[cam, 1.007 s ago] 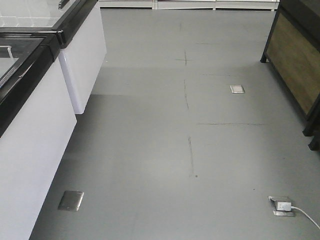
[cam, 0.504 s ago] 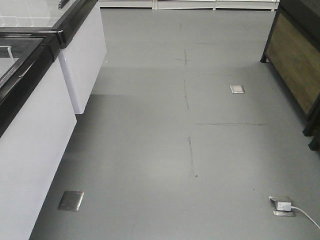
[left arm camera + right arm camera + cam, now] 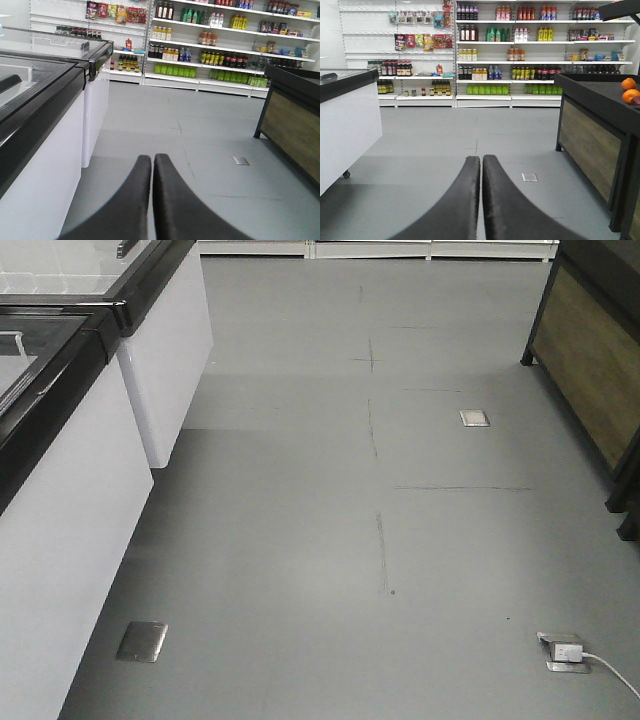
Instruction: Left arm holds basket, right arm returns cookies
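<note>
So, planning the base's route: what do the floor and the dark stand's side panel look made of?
The floor looks like smooth grey coated concrete or vinyl: soft sheen, thin joint lines. The side panel looks like wood or wood-look laminate: brown streaky grain inside a black frame.

Left pincer [image 3: 152, 159] closed (empty), right pincer [image 3: 481, 160] too

Bright, even overhead light. Faint sheen on matte grey floor [image 3: 300, 585]; soft shadow beside white freezer cabinet [image 3: 70, 560]. Slight grain.

Left fingers [image 3: 132, 200] and right fingers [image 3: 462, 200]: curved, smooth, seemingly matte black.
</note>
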Controlling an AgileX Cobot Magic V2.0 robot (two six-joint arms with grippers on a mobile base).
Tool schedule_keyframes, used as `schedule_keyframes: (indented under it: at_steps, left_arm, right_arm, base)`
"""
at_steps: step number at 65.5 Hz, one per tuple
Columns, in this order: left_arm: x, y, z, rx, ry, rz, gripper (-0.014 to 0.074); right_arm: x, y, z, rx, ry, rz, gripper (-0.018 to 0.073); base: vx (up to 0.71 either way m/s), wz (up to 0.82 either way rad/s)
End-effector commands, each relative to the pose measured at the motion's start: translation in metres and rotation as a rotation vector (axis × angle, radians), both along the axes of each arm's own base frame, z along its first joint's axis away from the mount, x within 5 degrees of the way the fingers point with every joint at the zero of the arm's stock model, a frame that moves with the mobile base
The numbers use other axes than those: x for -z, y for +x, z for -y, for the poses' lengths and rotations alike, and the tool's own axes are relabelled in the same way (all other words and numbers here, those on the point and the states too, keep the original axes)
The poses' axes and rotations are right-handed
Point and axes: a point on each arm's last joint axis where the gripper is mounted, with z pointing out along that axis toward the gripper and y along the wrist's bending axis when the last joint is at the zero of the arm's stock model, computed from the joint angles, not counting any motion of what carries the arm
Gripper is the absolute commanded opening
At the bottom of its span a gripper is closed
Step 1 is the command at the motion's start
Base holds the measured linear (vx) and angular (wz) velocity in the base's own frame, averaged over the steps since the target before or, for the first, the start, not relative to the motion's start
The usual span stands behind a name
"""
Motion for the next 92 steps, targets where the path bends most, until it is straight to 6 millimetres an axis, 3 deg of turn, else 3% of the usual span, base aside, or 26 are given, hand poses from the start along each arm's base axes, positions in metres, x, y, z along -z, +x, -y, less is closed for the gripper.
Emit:
schedule_keyframes:
  at_steps: [1, 29, 36, 49, 67, 81, 92]
  left_arm:
    - [-0.017, -0.003, 0.0, -0.003, -0.02, 0.121, -0.0006]
    - [-0.023, -0.004, 0.0, -0.003, -0.022, 0.151, -0.0006]
    - [-0.037, -0.006, -0.001, -0.004, -0.013, 0.193, -0.0006]
    - [-0.082, -0.011, -0.001, -0.005, 0.039, 0.171, -0.0006]
    - [-0.118, 0.023, 0.0, -0.008, 0.105, -0.058, -0.0006]
    - [-0.116, 0.044, 0.001, -0.003, 0.103, -0.126, -0.0006]
    - [-0.116, 0.046, 0.001, -0.003, 0.099, -0.133, -0.0006]
  right_arm:
    - [-0.006, -0.002, 0.0, 0.008, -0.017, 0.078, -0.0006]
    - [-0.006, -0.002, 0.0, 0.008, -0.017, 0.078, -0.0006]
    - [-0.006, -0.002, 0.0, 0.008, -0.017, 0.078, -0.0006]
    - [-0.006, -0.002, 0.0, 0.008, -0.017, 0.078, -0.0006]
    - [-0.006, -0.002, 0.0, 0.008, -0.017, 0.078, -0.0006]
    - [-0.006, -0.002, 0.0, 0.008, -0.017, 0.078, -0.0006]
    - [-0.006, -0.002, 0.0, 0.008, -0.017, 0.078, -0.0006]
  base:
    - [0.0, 0.0]
    - [0.0, 0.0]
    - [0.0, 0.0]
    - [0.0, 0.0]
    - [0.0, 0.0]
    - [0.0, 0.0]
    - [0.0, 0.0]
